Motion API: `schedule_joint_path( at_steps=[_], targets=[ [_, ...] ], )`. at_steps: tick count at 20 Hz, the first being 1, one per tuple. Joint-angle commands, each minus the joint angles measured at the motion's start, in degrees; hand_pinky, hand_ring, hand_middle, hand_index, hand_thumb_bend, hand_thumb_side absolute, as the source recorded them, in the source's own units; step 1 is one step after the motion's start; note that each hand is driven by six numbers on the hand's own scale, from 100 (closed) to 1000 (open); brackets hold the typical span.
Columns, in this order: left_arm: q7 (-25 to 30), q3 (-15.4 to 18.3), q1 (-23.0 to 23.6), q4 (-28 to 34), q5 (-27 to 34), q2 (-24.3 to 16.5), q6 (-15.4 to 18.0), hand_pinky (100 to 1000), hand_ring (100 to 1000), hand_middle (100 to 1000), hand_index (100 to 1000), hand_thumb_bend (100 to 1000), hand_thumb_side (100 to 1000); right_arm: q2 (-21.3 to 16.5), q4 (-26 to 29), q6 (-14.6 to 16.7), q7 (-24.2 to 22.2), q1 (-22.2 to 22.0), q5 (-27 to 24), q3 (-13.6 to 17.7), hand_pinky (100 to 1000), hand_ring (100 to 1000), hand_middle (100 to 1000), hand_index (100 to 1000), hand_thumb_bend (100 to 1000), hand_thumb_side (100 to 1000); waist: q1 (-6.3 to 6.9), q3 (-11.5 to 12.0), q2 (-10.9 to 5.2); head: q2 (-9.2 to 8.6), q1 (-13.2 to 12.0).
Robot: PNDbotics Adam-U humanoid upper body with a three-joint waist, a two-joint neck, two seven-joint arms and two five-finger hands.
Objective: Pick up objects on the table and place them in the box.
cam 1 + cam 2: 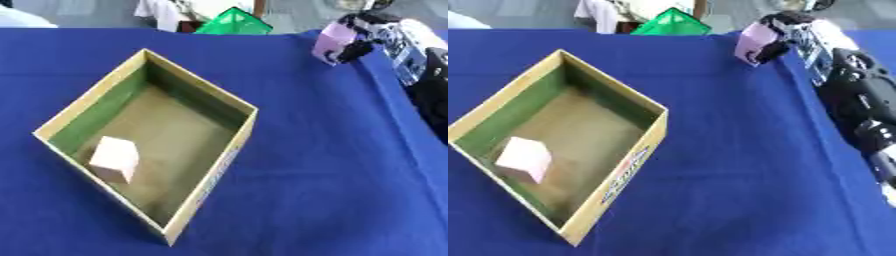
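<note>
An open cardboard box with a green inner wall lies on the blue cloth at the left. A pale pink block rests inside it near the lower left corner. My right hand is up at the far right of the table, fingers curled round a light purple block, which is on the cloth. My black right arm runs down the right edge. The left hand does not show.
The blue cloth-covered table fills the view. A green triangular object stands beyond the far edge, with white fabric beside it.
</note>
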State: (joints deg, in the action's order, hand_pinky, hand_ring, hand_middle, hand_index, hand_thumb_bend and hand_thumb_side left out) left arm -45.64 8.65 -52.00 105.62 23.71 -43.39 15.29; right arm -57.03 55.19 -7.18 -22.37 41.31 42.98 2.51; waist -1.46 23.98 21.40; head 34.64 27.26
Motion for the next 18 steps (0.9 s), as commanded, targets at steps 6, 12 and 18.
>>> schedule_joint_path(
  at_steps=[6,12,18],
  targets=[
    [0.4,0.1,-0.4,0.2,-0.4,-1.7,-0.4,816,774,682,871,655,857,-1.0,0.1,-1.2,4.3,0.4,-4.0,0.9,627,672,597,828,100,309,0.27,-0.1,-1.28,-0.17,0.0],
    [0.6,0.0,-0.1,0.1,-0.6,-1.9,-0.6,817,774,683,871,658,856,-2.2,3.1,-1.3,4.5,-0.1,-8.1,0.6,621,663,595,827,100,338,0.15,-0.7,-1.93,0.38,-0.3],
    [0.7,-0.1,0.3,0.1,-0.7,-2.4,-0.6,816,773,684,871,660,854,-4.1,8.7,-1.1,4.7,-0.3,-10.0,0.2,615,652,586,822,100,317,0.06,-1.4,-2.77,0.84,-0.9]
  ],
)
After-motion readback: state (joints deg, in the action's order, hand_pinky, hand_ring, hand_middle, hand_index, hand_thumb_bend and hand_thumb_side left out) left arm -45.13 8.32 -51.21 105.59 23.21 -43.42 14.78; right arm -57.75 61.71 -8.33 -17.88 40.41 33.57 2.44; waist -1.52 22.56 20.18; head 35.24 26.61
